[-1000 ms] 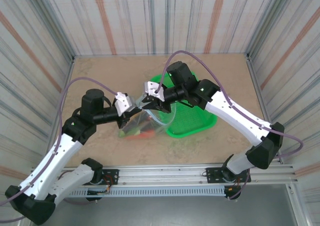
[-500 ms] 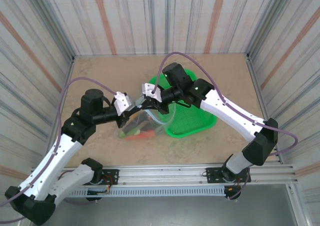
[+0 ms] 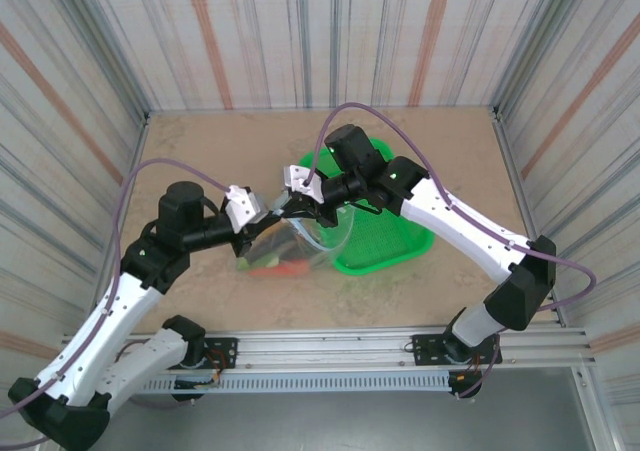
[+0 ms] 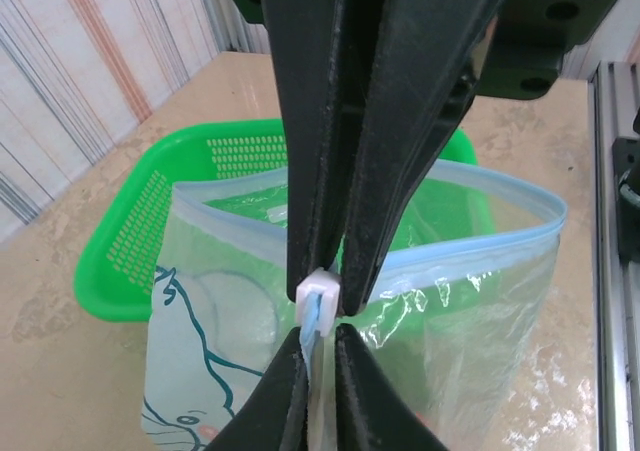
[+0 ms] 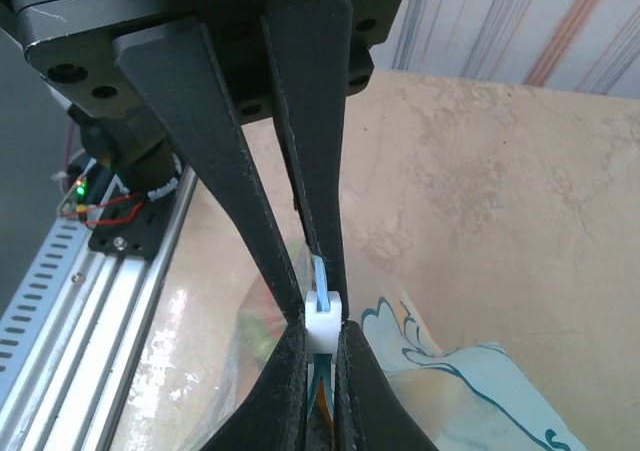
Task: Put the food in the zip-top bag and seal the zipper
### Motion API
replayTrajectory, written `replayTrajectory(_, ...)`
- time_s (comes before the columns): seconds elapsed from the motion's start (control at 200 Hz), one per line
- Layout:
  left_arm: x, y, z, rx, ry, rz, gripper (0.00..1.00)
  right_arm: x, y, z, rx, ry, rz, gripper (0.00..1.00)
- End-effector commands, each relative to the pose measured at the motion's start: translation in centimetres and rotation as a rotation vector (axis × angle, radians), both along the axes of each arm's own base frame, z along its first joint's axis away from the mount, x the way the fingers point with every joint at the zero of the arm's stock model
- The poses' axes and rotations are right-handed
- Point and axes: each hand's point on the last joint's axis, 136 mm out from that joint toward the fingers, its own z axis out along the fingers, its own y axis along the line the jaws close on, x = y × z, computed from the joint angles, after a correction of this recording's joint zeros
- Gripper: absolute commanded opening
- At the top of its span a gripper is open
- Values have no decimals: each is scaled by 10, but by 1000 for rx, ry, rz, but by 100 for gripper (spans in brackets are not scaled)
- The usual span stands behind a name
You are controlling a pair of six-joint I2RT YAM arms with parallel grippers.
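Note:
The zip-top bag stands between the two arms at the table's middle, its mouth still spread open. Food, red and green pieces, lies in its bottom. My left gripper is slightly open around the end of the light-blue zipper; its tips are on either side of the strip just below the white slider. My right gripper meets it from the other side, with its tips shut on the slider. The blue strip sticks up out of the slider. The two grippers nearly touch.
A green mesh basket sits right behind the bag, to the right of the middle. The aluminium rail runs along the near edge. Striped walls close in the table on three sides.
The right gripper has shut on the white slider beside the left gripper. The left gripper held the bag's end and has now opened slightly.

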Motion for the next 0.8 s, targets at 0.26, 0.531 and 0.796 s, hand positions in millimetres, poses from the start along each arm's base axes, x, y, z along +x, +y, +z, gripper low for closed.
replayTrajectory(0.26, 4, -5, 28, -7, -86, -24, 0, 5, 4, 29, 44, -51, -27, 0)
replayTrajectory(0.531, 12, 20, 64, 24, -261, 108, 0, 37, -6, 22, -2, -77, -166, 0)
replayTrajectory(0.796, 10, 28, 84, 22, -325, 142, 0, 47, -13, 15, -15, -69, -214, 0)
